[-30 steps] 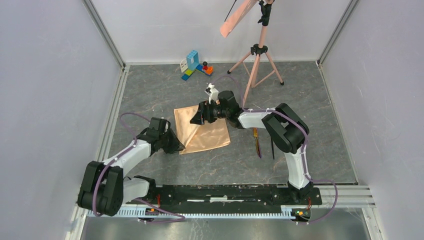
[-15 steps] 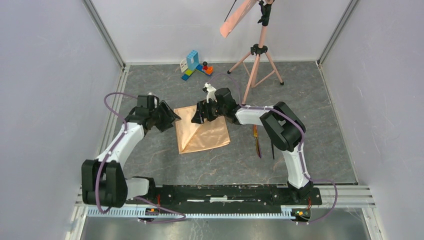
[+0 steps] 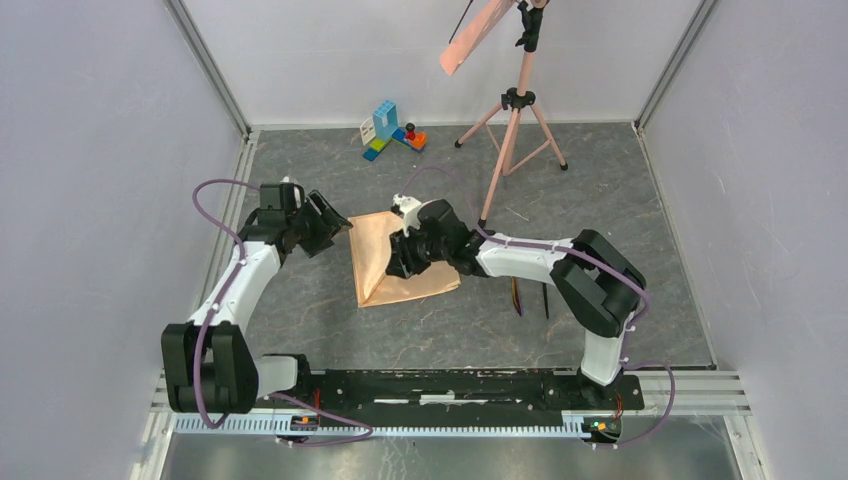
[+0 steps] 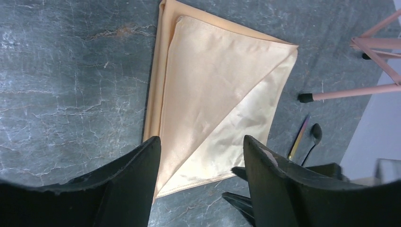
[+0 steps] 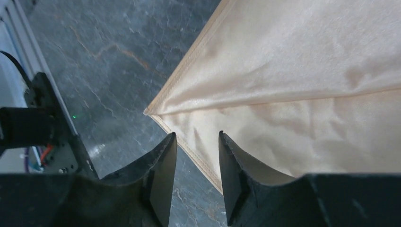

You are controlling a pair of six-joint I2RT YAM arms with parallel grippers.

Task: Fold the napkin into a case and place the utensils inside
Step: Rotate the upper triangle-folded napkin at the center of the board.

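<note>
The peach-tan napkin (image 3: 420, 280) lies flat at the table's middle, with a triangular flap folded diagonally over it; it also shows in the left wrist view (image 4: 213, 80) and the right wrist view (image 5: 307, 80). My left gripper (image 3: 336, 223) is open and empty, just left of the napkin's far left corner (image 4: 201, 142). My right gripper (image 3: 396, 268) is open with a narrow gap, low over the napkin's near left part, its jaws either side of a hemmed edge (image 5: 197, 142). The purple-gold utensil (image 3: 516, 296) (image 4: 299, 137) and the black utensil (image 3: 546, 300) (image 4: 314, 137) lie right of the napkin. No case shows.
A pink tripod (image 3: 515, 120) with a salmon strip (image 3: 475, 35) stands at the back right; its legs show in the left wrist view (image 4: 373, 47). Toy blocks (image 3: 392, 130) sit at the back centre. Walls enclose three sides.
My left gripper went from the napkin's near left corner to its far left and stands open; a diagonal flap now lies on the napkin. My right gripper moved nearer over the napkin's left part.
</note>
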